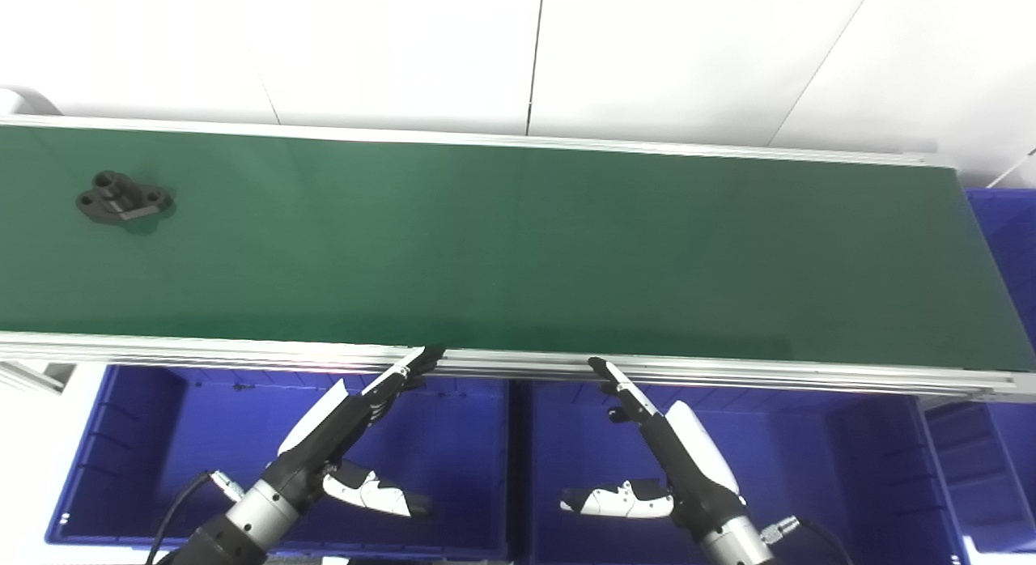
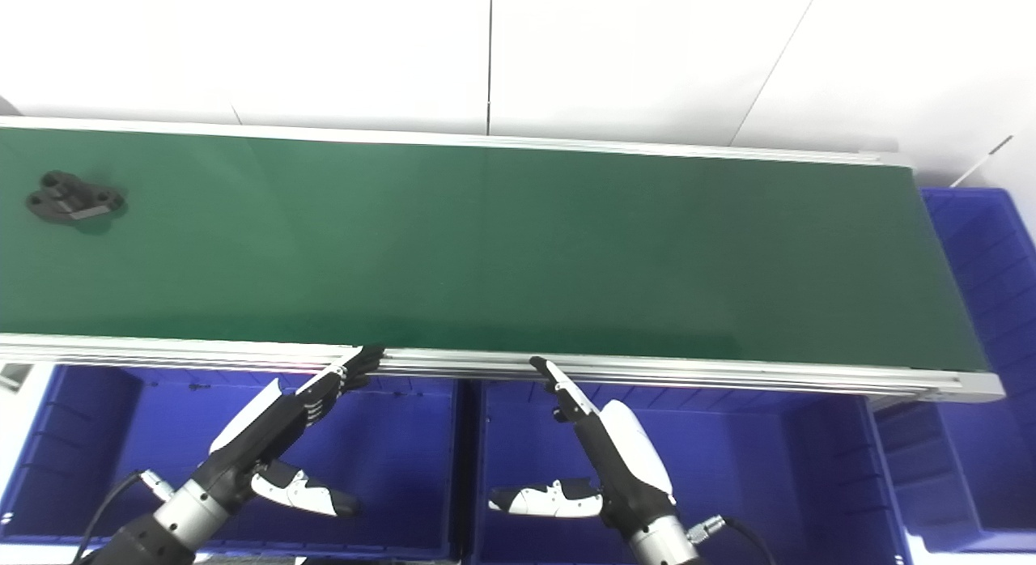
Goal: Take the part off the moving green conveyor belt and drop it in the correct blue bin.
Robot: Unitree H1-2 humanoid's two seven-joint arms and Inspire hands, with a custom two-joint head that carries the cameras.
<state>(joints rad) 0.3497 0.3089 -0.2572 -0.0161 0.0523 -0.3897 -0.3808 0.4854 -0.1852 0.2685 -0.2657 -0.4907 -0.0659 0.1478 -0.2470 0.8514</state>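
1. Our left hand (image 1: 348, 435) and right hand (image 1: 655, 443) hover over the blue bins (image 1: 453, 460), fingers straight, thumbs spread, holding nothing; fingertips reach the conveyor's near rail (image 1: 518, 363).
2. The green belt (image 1: 518, 241) beyond them lies bare almost end to end.
3. The black part (image 1: 123, 199) rests at the belt's far left, well apart from both hands.
4. The right eye view shows more of the end bin (image 2: 983, 241).

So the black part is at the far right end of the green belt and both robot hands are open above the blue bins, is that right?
Not quite. The black part lies at the far left end of the green belt, not the right; the left eye view shows it plainly. The rest holds: the left robot hand and the right robot hand are open, holding nothing, above the blue bins.
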